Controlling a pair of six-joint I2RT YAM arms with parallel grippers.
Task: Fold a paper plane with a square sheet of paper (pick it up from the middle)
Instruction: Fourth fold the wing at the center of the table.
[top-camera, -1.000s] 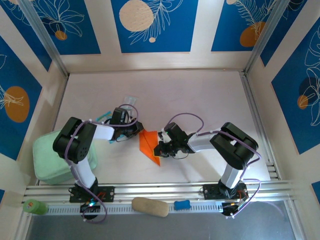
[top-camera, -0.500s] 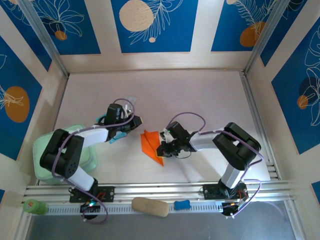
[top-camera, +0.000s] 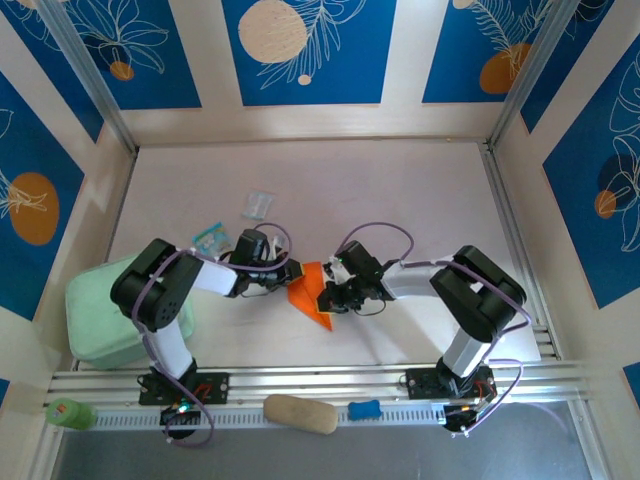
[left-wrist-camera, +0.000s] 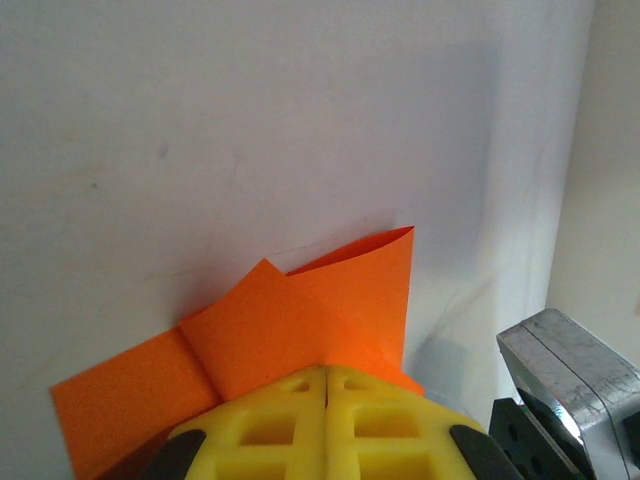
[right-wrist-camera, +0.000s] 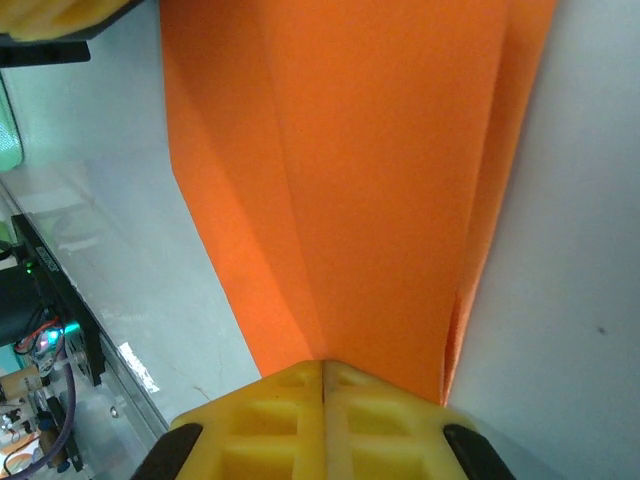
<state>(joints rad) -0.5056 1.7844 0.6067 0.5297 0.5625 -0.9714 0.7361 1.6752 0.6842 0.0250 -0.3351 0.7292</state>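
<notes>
Orange paper (top-camera: 305, 290) folded, flat; left hand (top-camera: 289, 280), right hand (top-camera: 323, 295) both closed, tips touching it.

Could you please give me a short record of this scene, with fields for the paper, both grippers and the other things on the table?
paper: orange, folded and creased, lying on the table between the two grippers
left gripper: shut, tips on the paper's left part
right gripper: shut, tips on the paper's right part
pad: mint green, at the table's left edge
packet: blue-and-white, beyond the left arm
wrapper: clear, farther back
</notes>
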